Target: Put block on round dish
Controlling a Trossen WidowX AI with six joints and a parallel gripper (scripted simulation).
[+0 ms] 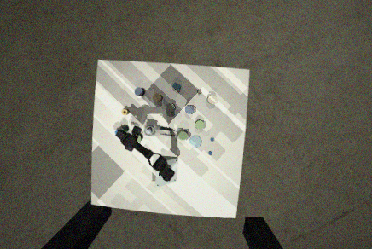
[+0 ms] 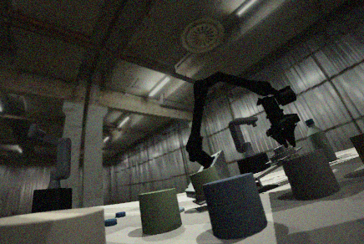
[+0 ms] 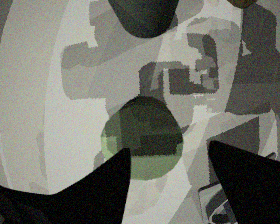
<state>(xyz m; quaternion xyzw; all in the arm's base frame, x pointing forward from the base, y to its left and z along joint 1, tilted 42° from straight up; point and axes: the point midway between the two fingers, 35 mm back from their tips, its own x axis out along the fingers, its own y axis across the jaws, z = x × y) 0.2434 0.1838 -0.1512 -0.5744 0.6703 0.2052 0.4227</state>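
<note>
- Black arm (image 1: 142, 153) (image 2: 199, 112) is rising from its base plate (image 1: 160, 183), bending at the elbow and reaching out over the table (image 1: 209, 202) (image 2: 125, 236).
- Jaws are pointing down and standing partly apart, clamping nothing; their fingertips are showing on both sides of the lower wrist view.
- Green round-topped object (image 3: 145, 167) is lying in view mostly between the jaws, the left-hand tip in the picture overlapping its edge. Whether it is touching is not clear.
- Dark green rounded object is showing at the top edge of the wrist view, apart from the first.
- Task items: I am not able to tell which objects are the two cups on the balance; the area under the jaws is dim and partly covered by the arm.
- Pale blue disc (image 1: 195, 141) is resting near a green cylinder (image 1: 183, 135) (image 2: 160, 210); whether it is the task's dish, I cannot tell.
- Second green cylinder (image 1: 200, 124) is standing near a blue cylinder (image 1: 190, 109) (image 2: 235, 206).
- Two small blue discs are lying beyond the pale one.
- Grey cylinder (image 2: 310, 175) is standing upright in front of the jaws in the exterior view, a bottle (image 2: 321, 141) rising behind it.
</note>
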